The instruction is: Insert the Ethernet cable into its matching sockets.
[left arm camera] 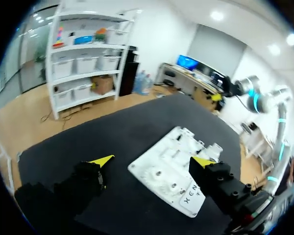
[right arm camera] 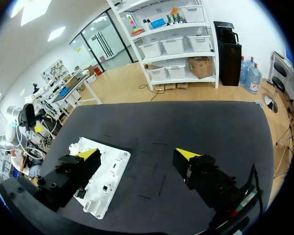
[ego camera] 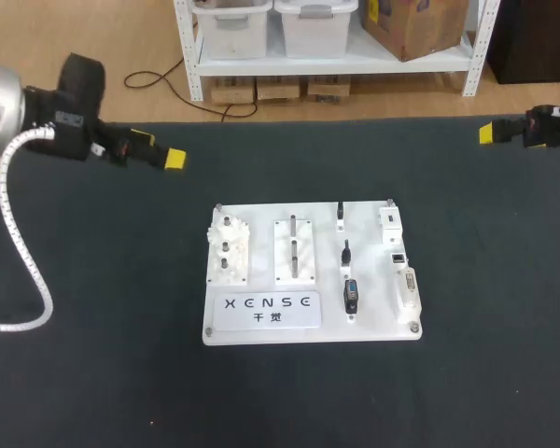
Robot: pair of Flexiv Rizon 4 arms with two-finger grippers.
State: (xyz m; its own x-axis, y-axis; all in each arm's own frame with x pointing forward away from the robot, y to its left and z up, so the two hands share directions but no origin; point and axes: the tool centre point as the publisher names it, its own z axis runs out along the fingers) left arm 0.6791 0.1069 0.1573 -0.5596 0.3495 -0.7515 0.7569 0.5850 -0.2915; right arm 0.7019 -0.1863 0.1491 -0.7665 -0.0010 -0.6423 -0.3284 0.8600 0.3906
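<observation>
Left tool (left arm camera: 152, 160) and right tool (right arm camera: 137, 153) spread, empty; Ethernet cable (ego camera: 352, 297), apparently the stubby black piece on the board (ego camera: 373, 313), likely light and rigid: pinch its sides.

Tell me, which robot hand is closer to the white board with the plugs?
Left. The left gripper hovers just beyond the white board's far left corner; the right gripper is much farther off, past its far right corner.

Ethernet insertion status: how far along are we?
Done: nothing evident. In hand: nothing; left gripper and right gripper are open, empty, at the black table's far corners, away from the white rectangular fixture board. Remaining: grasping and inserting; small black connectors sit on the board, their seating unclear.
</observation>
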